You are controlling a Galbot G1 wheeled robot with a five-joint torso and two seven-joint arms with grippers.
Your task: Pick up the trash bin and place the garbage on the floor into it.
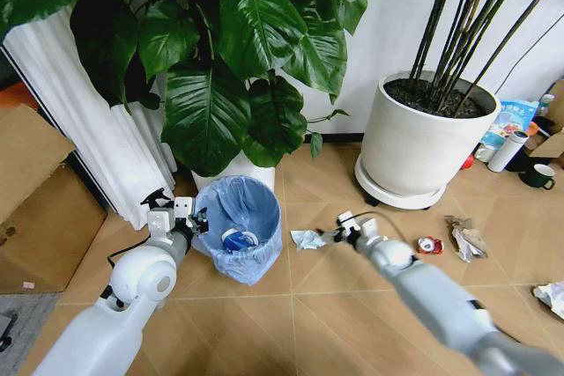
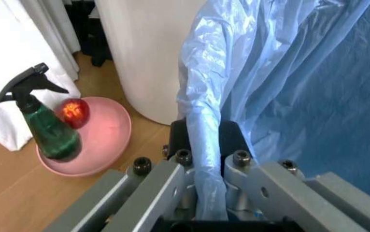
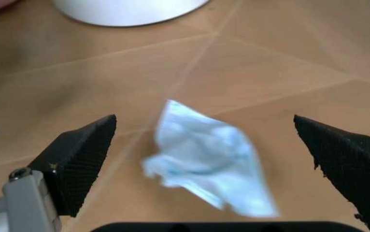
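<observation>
Floor [image 1: 335, 305]: paper [image 3: 204, 179] betw. open fingers [image 3: 82, 159].

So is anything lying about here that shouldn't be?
Yes, litter is scattered on the floor: crumpled paper beside the bin, where the open right pincer is, plus a red can and a wrapper nearer the big pot.

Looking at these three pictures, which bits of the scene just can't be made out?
- Head view: the blue-and-white item inside the light-blue-bagged round trash bin is too small to identify.
- Head view: crumpled white paper is cut off by the edge.
- Left wrist view: the left pincer, shut on the bin's bag-covered rim, has its fingertips hidden by plastic.
- Right wrist view: the pale crumpled scrap between the open right pincer's fingers is blurred.
</observation>
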